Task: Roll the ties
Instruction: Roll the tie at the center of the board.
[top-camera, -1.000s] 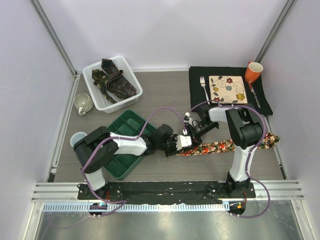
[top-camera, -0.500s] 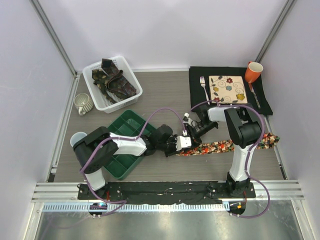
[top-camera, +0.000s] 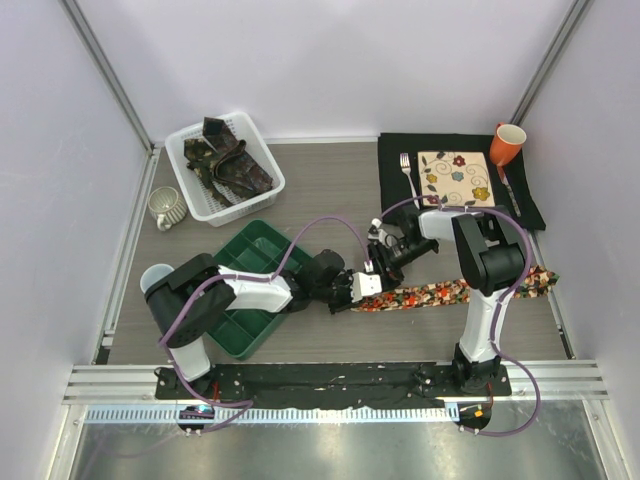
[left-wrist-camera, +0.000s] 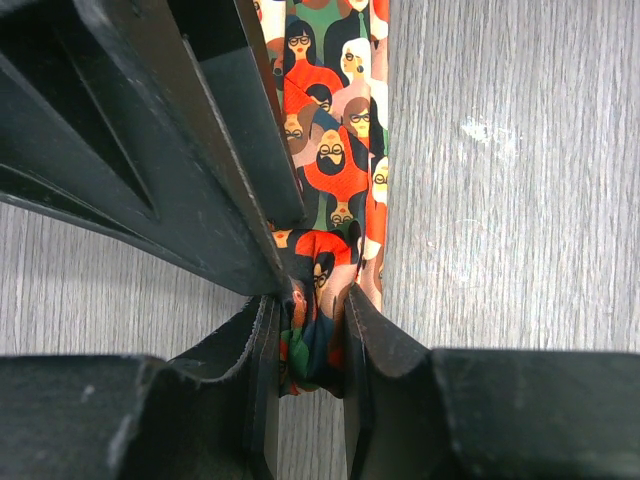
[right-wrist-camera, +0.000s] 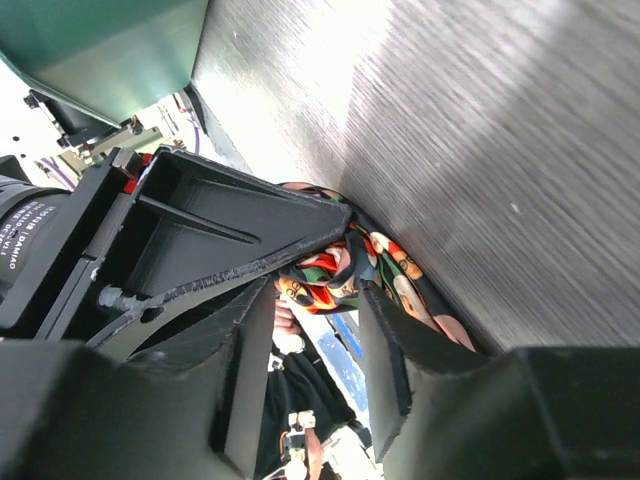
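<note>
A white slotted plastic basket (top-camera: 196, 196) stands at the table's 10 o'clock corner and holds a loose heap of dark brown and olive patterned fabric ties (top-camera: 232, 165). Just off the basket's 7 o'clock corner stands a small grey ribbed mug (top-camera: 166, 207). What is inside the mug cannot be seen.

At 8 o'clock on the grey wood-grain table (top-camera: 330, 185) lies a dark green plastic compartment tray (top-camera: 258, 250), with the left arm reaching across its near side.

The bright red-orange printed fabric necktie (top-camera: 440, 293) lies flat near the front of the table. It runs from near the centre out toward 3 o'clock, passing behind the right arm's column.

The left gripper (top-camera: 358, 288) is at the tie's centre-side end. In the left wrist view its jaws (left-wrist-camera: 312, 320) are clamped on a bunched fold of the tie (left-wrist-camera: 335, 120), whose length stretches away toward 12 o'clock.

The right gripper (top-camera: 376, 262) sits just beside the left gripper, at its 1 o'clock. In the right wrist view its jaws (right-wrist-camera: 315, 300) stand apart, with the tie's folded end (right-wrist-camera: 325, 270) at their tips.

At 1 o'clock a black rectangular placemat (top-camera: 395, 150) carries a square floral ceramic plate (top-camera: 455, 178). A metal fork (top-camera: 409, 175) lies on the mat at the plate's 9 o'clock, and an orange ceramic mug (top-camera: 507, 143) stands at its 2 o'clock.
</note>
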